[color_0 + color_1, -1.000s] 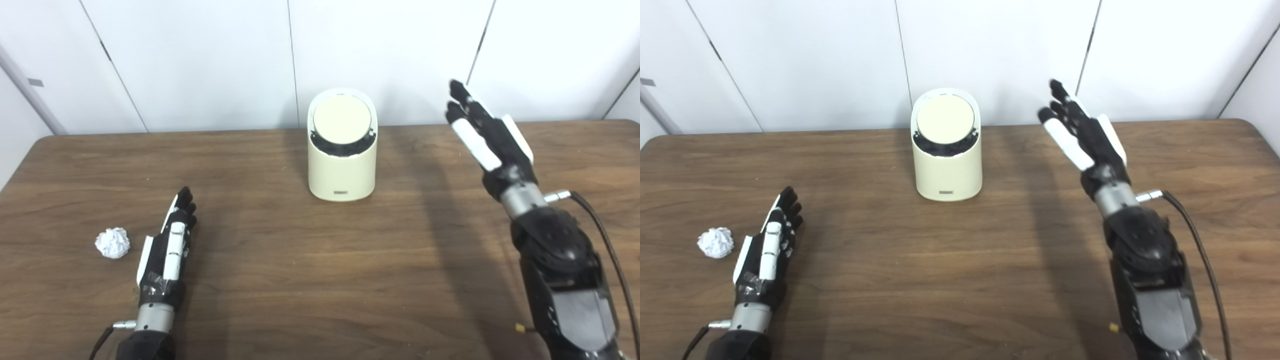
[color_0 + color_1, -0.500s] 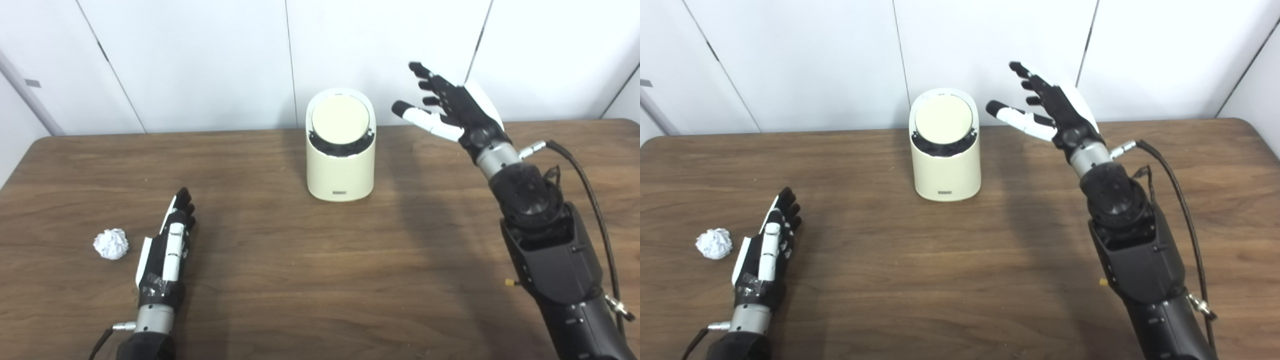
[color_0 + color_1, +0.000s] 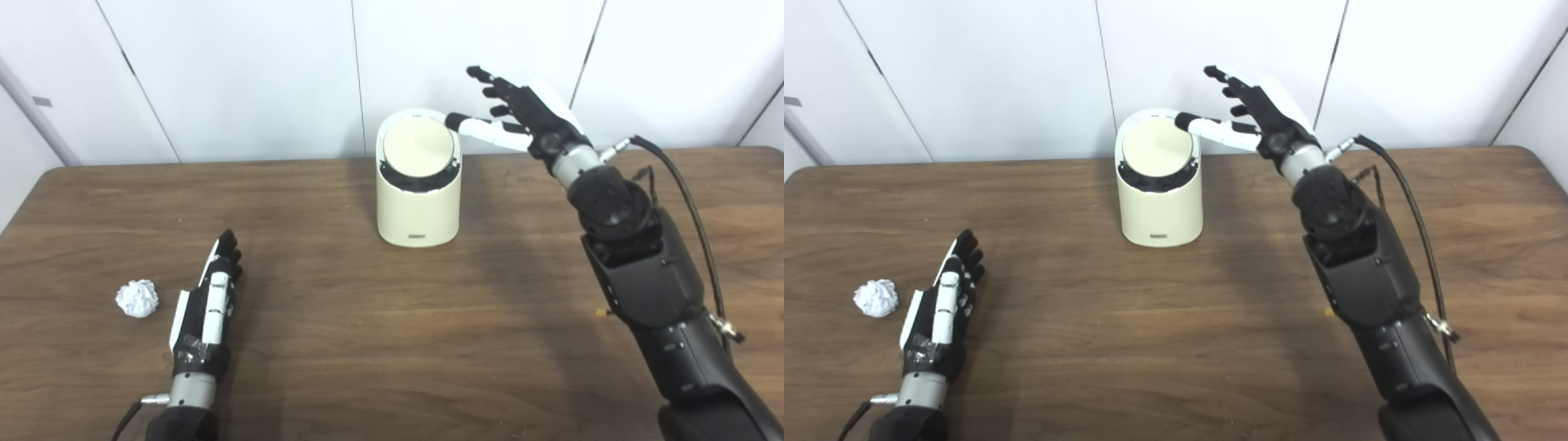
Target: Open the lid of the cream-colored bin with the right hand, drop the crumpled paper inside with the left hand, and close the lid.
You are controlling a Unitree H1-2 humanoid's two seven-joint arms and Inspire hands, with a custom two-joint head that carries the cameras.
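Two hands released, fingers apart. Right hand (image 3: 531,115) raised beside bin (image 3: 418,202) at table (image 3: 392,343) rear centre, thumb tip at lid (image 3: 418,147) upper rim. Left hand (image 3: 208,300) held above table, paper (image 3: 137,297) just left, apart.

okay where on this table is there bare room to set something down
Bare wood spans the table between the left hand and the right arm, in front of the bin. It is tighter at the left, where the crumpled paper lies beside that hand.
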